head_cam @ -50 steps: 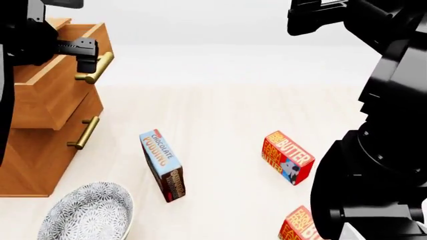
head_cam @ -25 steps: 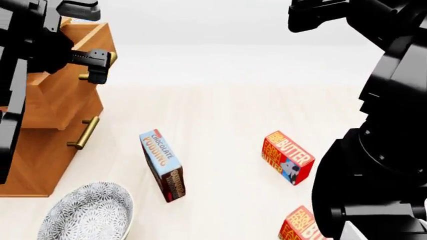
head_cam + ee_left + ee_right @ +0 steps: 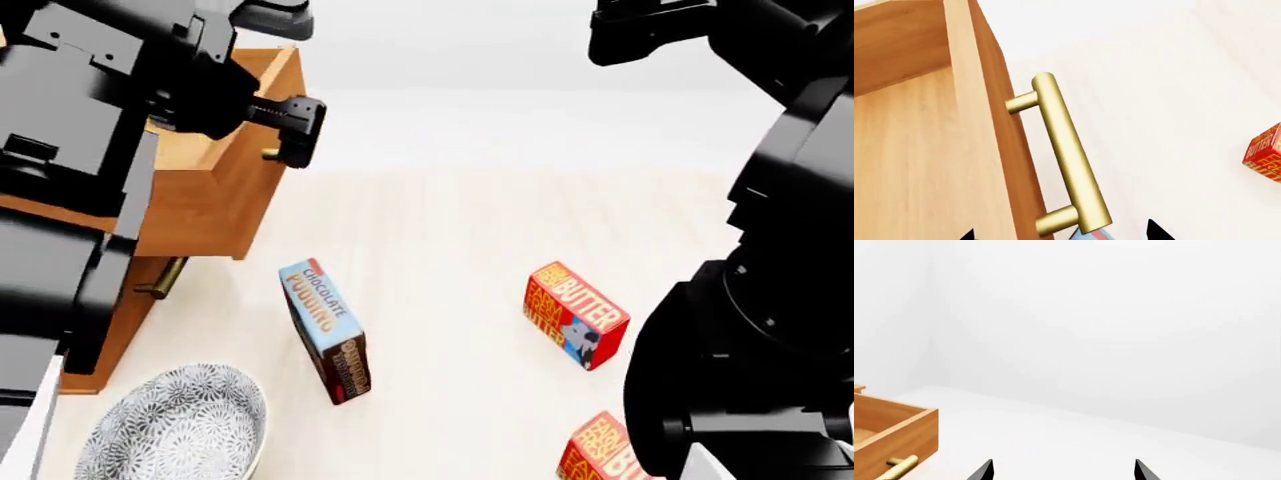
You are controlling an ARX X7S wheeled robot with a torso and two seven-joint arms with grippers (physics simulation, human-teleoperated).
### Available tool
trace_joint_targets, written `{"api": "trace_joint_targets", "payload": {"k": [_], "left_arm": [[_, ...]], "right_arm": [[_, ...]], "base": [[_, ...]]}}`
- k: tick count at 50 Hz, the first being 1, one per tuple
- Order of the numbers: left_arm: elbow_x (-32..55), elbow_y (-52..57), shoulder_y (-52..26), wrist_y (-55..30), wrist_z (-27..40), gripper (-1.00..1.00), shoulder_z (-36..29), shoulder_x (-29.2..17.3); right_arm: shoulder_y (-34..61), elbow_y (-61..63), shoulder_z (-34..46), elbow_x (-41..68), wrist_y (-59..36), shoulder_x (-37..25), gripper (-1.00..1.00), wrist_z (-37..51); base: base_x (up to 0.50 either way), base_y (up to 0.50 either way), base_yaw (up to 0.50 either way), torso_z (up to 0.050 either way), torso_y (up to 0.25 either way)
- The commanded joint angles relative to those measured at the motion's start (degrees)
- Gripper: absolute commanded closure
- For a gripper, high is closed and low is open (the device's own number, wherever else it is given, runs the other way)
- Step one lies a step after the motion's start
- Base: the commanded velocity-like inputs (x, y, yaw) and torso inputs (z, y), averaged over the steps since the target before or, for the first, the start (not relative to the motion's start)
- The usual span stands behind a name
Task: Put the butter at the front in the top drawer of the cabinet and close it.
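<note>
The cabinet stands at the far left with its top drawer pulled out. My left gripper is open and straddles the drawer's front panel and brass handle, one fingertip over the drawer's inside and the other outside the handle. Two red butter cartons lie on the floor: one mid-right, and one at the view's front edge, partly hidden by my right arm. My right gripper is open, raised high at the upper right, with nothing between its fingers.
A blue chocolate pudding box lies between the cabinet and the butter. A patterned bowl sits at the front left. A lower drawer's brass handle pokes out under the open drawer. The right wrist view shows the drawer's corner.
The top drawer has slid well out of the cabinet, with the left gripper moving along at its handle. The right arm has barely shifted. The cartons and bowl stay put.
</note>
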State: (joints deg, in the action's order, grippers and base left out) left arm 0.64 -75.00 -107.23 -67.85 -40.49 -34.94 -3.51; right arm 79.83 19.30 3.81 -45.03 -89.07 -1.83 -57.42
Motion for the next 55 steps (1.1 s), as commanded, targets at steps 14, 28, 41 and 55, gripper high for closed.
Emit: {"api": "trace_joint_targets", "payload": {"k": [14,28,41,55], "left_arm": [[67.6,2.0,-6.3,12.3,11.2,-1.0,-44.5,3.5],[62.3,43.6,-8.4,29.0,64.4,-1.0,-34.0,-21.9],[69.3,100.4,13.3,33.0,105.1,-1.0,-31.5,-54.5],[58.9,107.9,26.6,49.8,106.4,-1.0,-33.2,-66.4]], "right_arm": [[-0.2,0.7,-0.7,-6.8,-0.1,0.8,-1.0,-5.9],[-1.0,0.5,-0.8,-0.6,1.2,0.8,-1.0,0.5],[-4.0,4.1,1.9,-1.5,2.5,-0.8,-1.0,3.2],[-6.8,6.5,9.7,-2.8,2.8,-8.7,-1.0,-2.7]], "base": [[0.0,0.0,0.0,0.0,0.0],[0.0,0.0,0.0,0.0,0.0],[0.0,0.0,0.0,0.0,0.0],[0.0,0.0,0.0,0.0,0.0]]}}
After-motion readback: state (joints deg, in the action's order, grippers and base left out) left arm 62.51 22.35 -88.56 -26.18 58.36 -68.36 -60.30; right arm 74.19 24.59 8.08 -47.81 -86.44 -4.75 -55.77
